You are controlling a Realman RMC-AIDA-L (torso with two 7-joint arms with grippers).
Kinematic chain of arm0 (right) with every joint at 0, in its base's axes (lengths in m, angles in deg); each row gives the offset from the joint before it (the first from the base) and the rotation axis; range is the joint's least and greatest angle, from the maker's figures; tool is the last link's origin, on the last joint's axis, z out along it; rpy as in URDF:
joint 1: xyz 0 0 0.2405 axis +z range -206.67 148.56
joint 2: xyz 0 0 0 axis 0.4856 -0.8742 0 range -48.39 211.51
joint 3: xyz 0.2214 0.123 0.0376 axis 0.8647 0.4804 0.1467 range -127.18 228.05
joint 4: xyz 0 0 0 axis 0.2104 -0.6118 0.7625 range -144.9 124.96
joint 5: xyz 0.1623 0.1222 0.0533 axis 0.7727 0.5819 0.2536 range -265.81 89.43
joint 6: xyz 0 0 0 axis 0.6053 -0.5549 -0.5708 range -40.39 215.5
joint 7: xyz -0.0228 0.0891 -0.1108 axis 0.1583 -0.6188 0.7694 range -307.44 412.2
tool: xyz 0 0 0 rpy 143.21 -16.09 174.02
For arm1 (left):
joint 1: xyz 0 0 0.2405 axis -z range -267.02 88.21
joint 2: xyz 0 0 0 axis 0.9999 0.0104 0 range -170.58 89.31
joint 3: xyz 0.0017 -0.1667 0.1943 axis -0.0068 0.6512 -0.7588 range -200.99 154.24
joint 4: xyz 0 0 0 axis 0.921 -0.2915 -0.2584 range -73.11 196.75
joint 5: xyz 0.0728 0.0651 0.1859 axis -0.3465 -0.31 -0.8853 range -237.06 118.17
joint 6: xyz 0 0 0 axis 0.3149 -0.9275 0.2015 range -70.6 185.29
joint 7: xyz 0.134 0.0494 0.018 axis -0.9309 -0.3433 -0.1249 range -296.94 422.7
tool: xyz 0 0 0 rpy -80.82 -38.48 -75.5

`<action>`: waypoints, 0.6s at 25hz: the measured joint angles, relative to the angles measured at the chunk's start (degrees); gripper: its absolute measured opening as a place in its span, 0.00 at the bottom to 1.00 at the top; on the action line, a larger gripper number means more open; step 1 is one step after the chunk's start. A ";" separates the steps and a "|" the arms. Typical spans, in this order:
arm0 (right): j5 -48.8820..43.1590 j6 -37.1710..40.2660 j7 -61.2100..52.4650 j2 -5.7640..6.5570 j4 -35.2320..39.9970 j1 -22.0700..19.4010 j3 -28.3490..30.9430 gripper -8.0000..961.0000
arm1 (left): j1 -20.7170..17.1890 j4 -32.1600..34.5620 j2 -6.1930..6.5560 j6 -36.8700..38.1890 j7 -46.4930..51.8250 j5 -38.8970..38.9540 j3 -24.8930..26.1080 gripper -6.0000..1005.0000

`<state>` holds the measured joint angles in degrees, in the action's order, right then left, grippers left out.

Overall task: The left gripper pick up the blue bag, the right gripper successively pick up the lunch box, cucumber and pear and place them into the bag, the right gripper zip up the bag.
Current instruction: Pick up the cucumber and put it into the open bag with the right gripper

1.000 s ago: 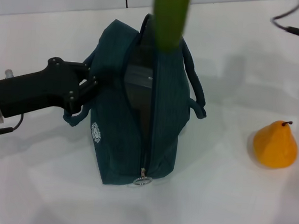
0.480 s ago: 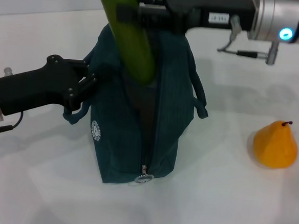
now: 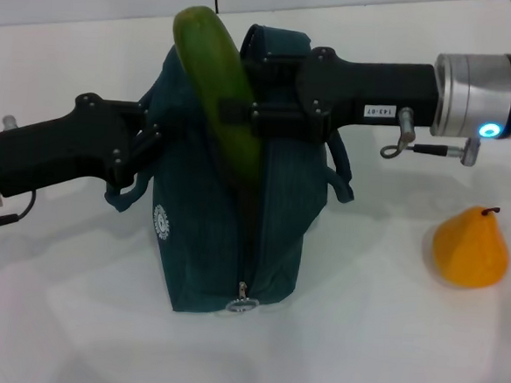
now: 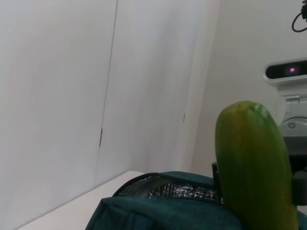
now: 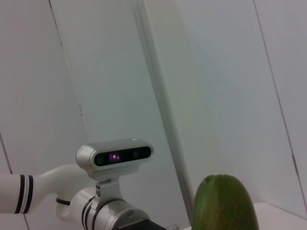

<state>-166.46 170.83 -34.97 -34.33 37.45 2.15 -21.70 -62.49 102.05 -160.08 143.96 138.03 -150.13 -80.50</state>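
Observation:
The blue bag (image 3: 280,219) stands upright on the white table with its zipper open. My left gripper (image 3: 144,149) is shut on the bag's left handle and holds it up. My right gripper (image 3: 239,116) is shut on the cucumber (image 3: 219,88), which stands tilted with its lower end inside the bag's opening. The cucumber's top also shows in the left wrist view (image 4: 254,163) above the bag's silver lining (image 4: 182,191), and in the right wrist view (image 5: 225,203). The pear (image 3: 471,246) sits on the table at the right. The lunch box is hidden.
The white table (image 3: 385,341) spreads around the bag. A white wall runs along the back. The bag's metal ring pull (image 3: 243,306) hangs at the near end of the zipper.
My right gripper has come down with the cucumber, lowering its bottom end into the bag. The left gripper and the pear have not moved.

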 joint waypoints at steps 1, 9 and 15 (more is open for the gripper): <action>0.24 0.13 0.35 -0.03 -0.06 -0.18 -0.01 0.68 | 0.05 -0.03 0.00 -0.03 -0.03 -0.10 0.00 0.06; 1.91 0.00 2.30 -0.12 -1.44 -0.69 -0.67 0.69 | 0.07 -0.18 0.00 -0.05 -0.55 0.07 0.00 0.06; 5.33 1.00 4.56 -0.04 -2.02 -2.04 -0.52 0.76 | -0.08 -0.25 -0.04 -0.04 -0.55 0.06 0.00 0.06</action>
<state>-161.13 171.83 -30.41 -34.36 35.43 0.11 -22.22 -62.57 101.80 -160.12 143.92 137.49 -150.07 -80.50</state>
